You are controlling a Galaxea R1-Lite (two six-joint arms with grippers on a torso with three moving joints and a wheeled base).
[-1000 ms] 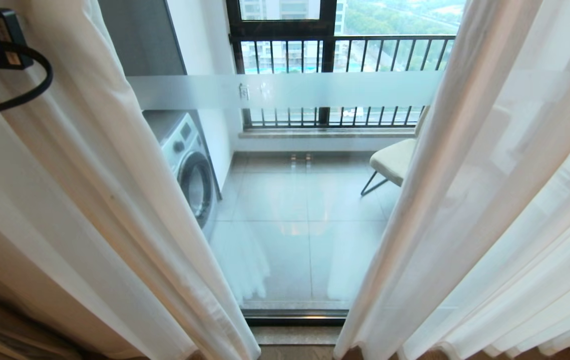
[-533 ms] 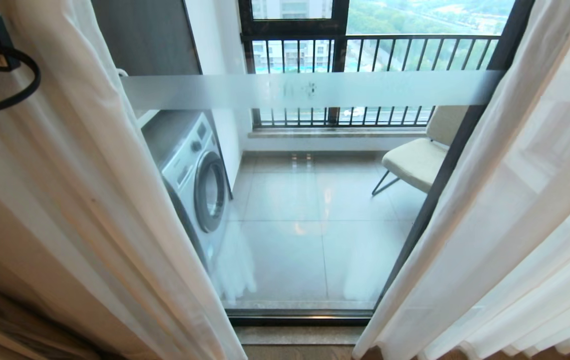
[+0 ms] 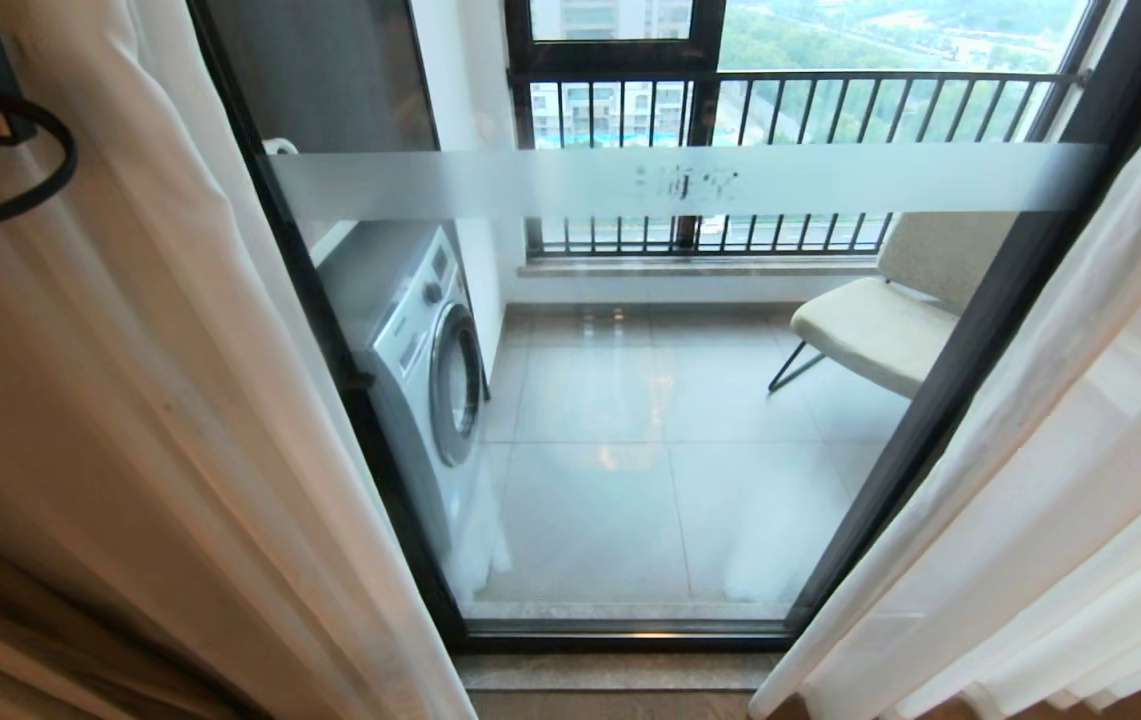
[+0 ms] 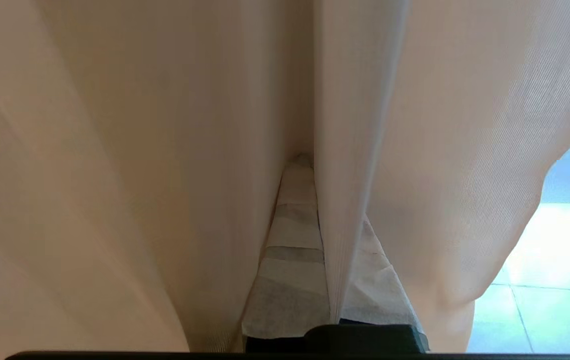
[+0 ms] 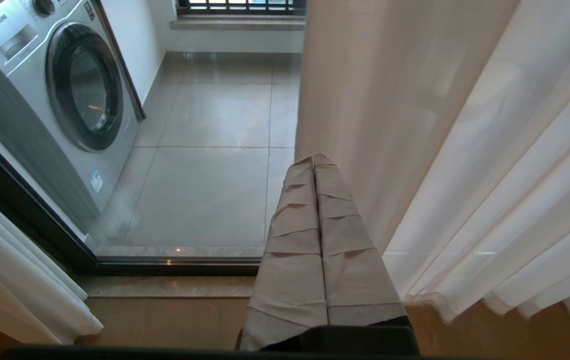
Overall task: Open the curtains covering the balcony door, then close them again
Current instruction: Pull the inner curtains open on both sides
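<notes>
On the left, the left sheer panel (image 3: 130, 400) of the curtains hangs in long vertical pleats, its inner edge running top to bottom beside the dark frame of the balcony door (image 3: 330, 330). The left gripper (image 4: 314, 210) is buried in that panel: its taped fingers are clamped together on a single vertical fold of the sheer, which drops straight down between them. From there the fabric's long axis is vertical, so any drag has to go sideways, across the pleats; this arm appears to be the one doing the work. In the middle the glass is uncovered, with its frosted band (image 3: 680, 180) crossing it, and a washing machine (image 3: 420, 340) and a chair (image 3: 880, 320) show on the balcony beyond. Further right, the right gripper (image 5: 317, 165) hangs low with its fingers pressed together on nothing, just beside the right sheer panel (image 3: 1050, 480) but, as far as can be seen, not gripping it.
</notes>
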